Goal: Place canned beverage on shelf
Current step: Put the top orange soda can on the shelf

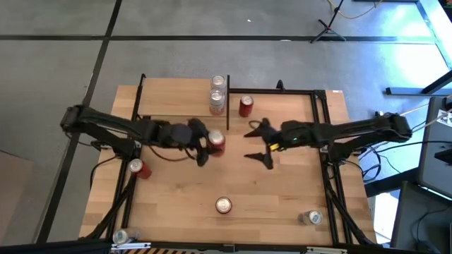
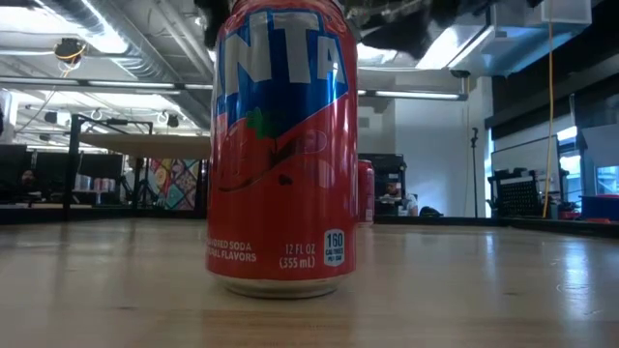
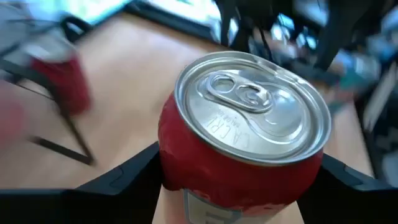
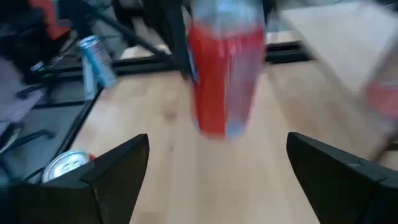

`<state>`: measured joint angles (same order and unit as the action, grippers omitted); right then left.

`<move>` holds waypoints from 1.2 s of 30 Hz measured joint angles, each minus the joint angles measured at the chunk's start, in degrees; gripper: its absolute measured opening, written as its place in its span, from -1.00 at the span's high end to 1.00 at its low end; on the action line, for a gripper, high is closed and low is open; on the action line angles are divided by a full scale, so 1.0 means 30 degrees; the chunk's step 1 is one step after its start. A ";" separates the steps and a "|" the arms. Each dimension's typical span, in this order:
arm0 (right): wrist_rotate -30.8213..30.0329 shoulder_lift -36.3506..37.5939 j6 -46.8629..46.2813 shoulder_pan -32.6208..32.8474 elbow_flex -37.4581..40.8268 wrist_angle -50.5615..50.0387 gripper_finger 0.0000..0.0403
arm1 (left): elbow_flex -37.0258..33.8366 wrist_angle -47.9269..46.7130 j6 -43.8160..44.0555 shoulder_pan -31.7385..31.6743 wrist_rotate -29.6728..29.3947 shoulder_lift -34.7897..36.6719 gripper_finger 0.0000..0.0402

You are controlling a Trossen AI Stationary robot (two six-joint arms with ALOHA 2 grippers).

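Red can point(image 3: 242, 134) upright above the table between left hand's point(image 1: 203, 146) fingers, contact unclear; right hand point(image 1: 258, 144) spread wide, facing it.

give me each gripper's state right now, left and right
left gripper: fingers around the red can, grip cannot be told
right gripper: open, holding nothing

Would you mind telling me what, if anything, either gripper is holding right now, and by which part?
The left gripper brackets the red can's sides; whether it grips cannot be told. The right gripper is open and empty.
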<state>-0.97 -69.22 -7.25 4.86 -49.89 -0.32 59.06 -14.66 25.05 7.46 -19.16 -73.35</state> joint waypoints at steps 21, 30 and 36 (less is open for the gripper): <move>0.1156 0.1518 0.1393 -0.4494 0.0007 0.0339 -0.82 | 0.4323 -0.9178 0.0105 -0.8172 -0.4223 0.2692 -0.40; 0.0081 0.1503 0.1390 -0.4809 0.0015 -0.0081 -0.82 | 0.0430 -0.2462 -0.3200 -1.1593 -0.0382 0.2758 -0.38; 0.0029 0.1503 0.1392 -0.4794 0.0015 -0.0104 -0.82 | -0.1750 0.0632 -0.3420 -1.2967 0.0800 0.2754 -0.38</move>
<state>-0.89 -64.71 -3.07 -9.52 -49.84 -0.63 53.81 -12.77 14.79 -31.45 -16.76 -65.09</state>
